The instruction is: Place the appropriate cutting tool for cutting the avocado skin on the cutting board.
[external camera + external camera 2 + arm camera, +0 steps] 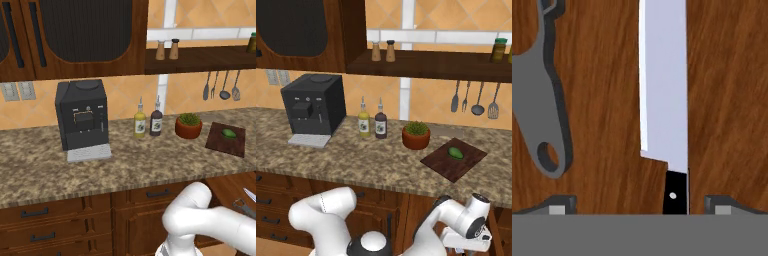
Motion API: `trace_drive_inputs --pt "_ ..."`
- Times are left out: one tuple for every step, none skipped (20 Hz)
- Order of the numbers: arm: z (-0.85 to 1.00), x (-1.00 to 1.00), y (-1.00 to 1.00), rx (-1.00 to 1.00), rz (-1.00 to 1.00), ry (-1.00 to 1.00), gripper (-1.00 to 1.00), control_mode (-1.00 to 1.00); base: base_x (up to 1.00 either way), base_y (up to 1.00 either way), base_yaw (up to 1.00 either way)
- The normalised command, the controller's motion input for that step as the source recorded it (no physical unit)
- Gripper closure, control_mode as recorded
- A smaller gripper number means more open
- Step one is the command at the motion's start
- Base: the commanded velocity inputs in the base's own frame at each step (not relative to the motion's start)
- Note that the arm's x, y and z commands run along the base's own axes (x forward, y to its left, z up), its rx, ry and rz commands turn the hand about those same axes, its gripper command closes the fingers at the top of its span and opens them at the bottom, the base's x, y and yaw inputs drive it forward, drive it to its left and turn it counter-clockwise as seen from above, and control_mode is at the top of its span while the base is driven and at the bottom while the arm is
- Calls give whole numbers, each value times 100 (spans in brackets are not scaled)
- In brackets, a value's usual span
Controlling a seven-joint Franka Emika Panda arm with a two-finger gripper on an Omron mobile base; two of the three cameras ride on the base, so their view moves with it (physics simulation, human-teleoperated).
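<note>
In the hand view the knife lies on a wooden drawer floor, its silvery-white blade pointing up the picture and its black riveted handle at the bottom. My gripper is open right above it, and the handle lies between the two spread fingertips without touching either. The knife's tip also peeks out at the right edge, below the counter. The dark reddish-brown cutting board lies on the counter to the right, with the green avocado on it.
A dark grey tool with a ringed end lies left of the knife. On the counter stand a terracotta plant pot, two bottles and a black coffee machine. Utensils hang on the wall above the board.
</note>
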Motion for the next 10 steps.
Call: trace_drive_inputs --pt "-30 0 -16 0 2 -13 -100 -100 0 0 0" --pt "-34 0 -11 0 2 -13 -100 -100 0 0 0" --pt "-31 0 -10 0 2 -12 -100 -100 0 0 0" --pt "-32 0 -10 0 2 -10 -100 -100 0 0 0" --pt "-41 0 -4 -1 1 -7 -100 -100 0 0 0" --pt "-41 0 -2 -2 1 -5 -100 -100 0 0 0" --pt "-39 0 0 -3 1 -4 -100 -100 0 0 0" --pt "-39 0 0 -1 2 0 -100 -100 0 0 0" --pt "-34 1 0 0 3 0 -100 -100 0 0 0" --pt "-33 7 0 0 4 0 -100 -100 0 0 0"
